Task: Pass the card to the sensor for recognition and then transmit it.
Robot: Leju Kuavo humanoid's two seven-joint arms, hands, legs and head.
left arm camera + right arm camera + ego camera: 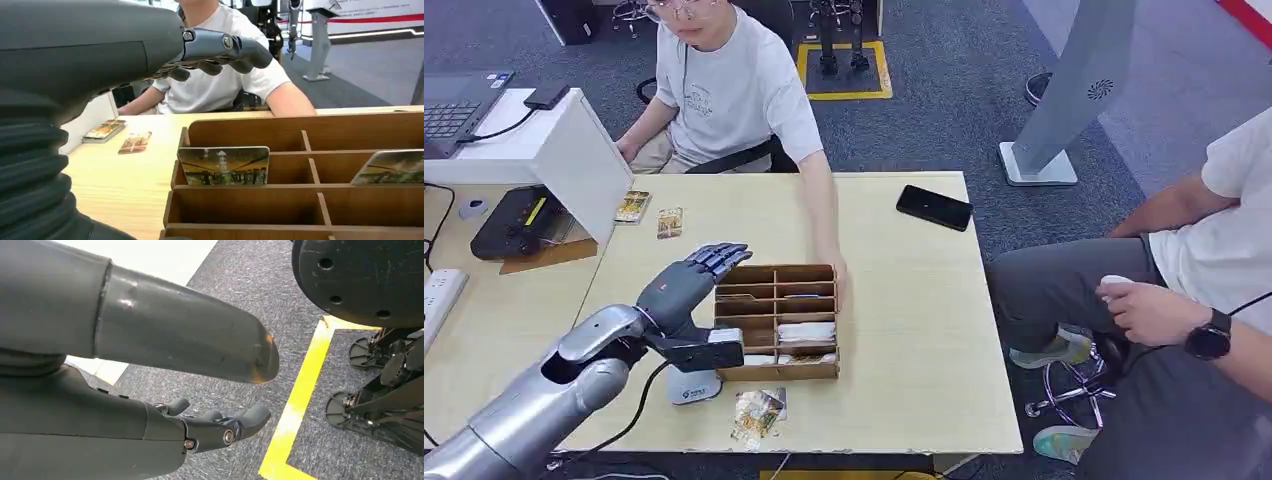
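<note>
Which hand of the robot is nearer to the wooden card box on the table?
The left. The left hand hovers open at the wooden card box's left rim. The right hand hangs open over grey floor carpet, away from the box.

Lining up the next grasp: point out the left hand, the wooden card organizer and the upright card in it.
left hand (696, 281), head view, back of the hand.
wooden card organizer (824, 273), head view, far rim.
upright card (223, 165), left wrist view, middle of its printed face.
</note>
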